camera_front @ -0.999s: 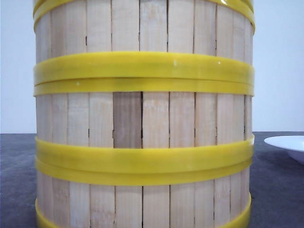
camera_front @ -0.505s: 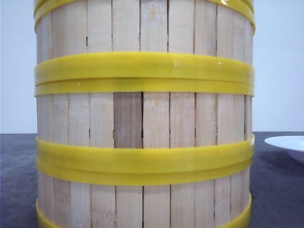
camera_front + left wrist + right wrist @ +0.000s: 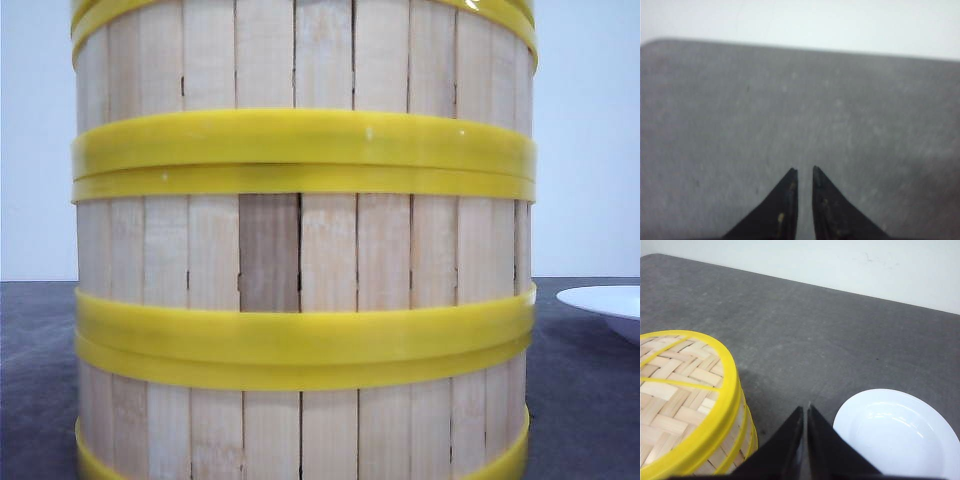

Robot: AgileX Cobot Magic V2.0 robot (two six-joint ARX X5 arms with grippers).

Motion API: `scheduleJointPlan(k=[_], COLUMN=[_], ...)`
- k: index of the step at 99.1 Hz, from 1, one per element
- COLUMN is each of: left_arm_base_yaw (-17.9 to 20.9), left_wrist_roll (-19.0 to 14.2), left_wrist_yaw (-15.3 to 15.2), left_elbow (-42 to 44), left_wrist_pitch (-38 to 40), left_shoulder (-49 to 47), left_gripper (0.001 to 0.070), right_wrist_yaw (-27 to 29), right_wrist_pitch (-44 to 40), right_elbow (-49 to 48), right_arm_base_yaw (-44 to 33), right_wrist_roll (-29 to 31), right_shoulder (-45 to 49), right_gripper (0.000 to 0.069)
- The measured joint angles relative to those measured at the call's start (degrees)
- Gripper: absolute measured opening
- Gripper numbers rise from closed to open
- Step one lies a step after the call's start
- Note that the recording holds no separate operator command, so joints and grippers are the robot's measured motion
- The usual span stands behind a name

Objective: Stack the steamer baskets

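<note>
The left gripper [image 3: 805, 170] had two black, wedge-shaped fingers tapering to points, flecked with small pale chips. The right gripper [image 3: 805, 410] had matching smooth black tapered fingers.

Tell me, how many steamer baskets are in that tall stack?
3 show, stacked: bottom steamer basket, middle steamer basket, top steamer basket. The front view cuts off the stack's top and base, so more may be hidden.

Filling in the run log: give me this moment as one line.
steamer baskets: stacked, lid on top | left gripper: empty, nearly shut | right gripper: empty, shut | plate: beside stack
</note>
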Motion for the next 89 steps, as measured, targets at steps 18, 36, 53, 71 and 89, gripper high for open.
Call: scheduleJointPlan(k=[18, 36, 53, 71, 89], left_arm_base_yaw=[0.1, 0.2, 0.2, 0.2, 0.2], left_wrist_roll=[-0.2, -1.1, -1.1, -1.1, -1.1], left_wrist_yaw=[-1.7, -3.1, -3.1, -3.1, -3.1], left_elbow=[-6.3, -7.8, -7.9, -7.9, -7.9], left_wrist_pitch=[1.1, 2.3, 2.6, 2.7, 2.7], left_shoulder=[-3.0, -5.3, -7.2, -7.4, -7.4], left_gripper=[0.0025, 0.0025, 0.0025, 0.0025, 0.0025], right_wrist_yaw=[0.0, 0.0, 0.0, 0.0, 0.0], right_wrist_pitch=[0.0, 0.0, 0.0, 0.0, 0.0], right_elbow=[0.0, 0.0, 0.0, 0.0, 0.0], right_arm_base_yaw=[0.0, 0.0, 0.0, 0.0, 0.0], right_wrist_roll=[0.0, 0.0, 0.0, 0.0, 0.0], right_shoulder=[0.0, 0.0, 0.0, 0.0, 0.0], right_gripper=[0.0009, 0.0009, 0.0009, 0.0009, 0.0009])
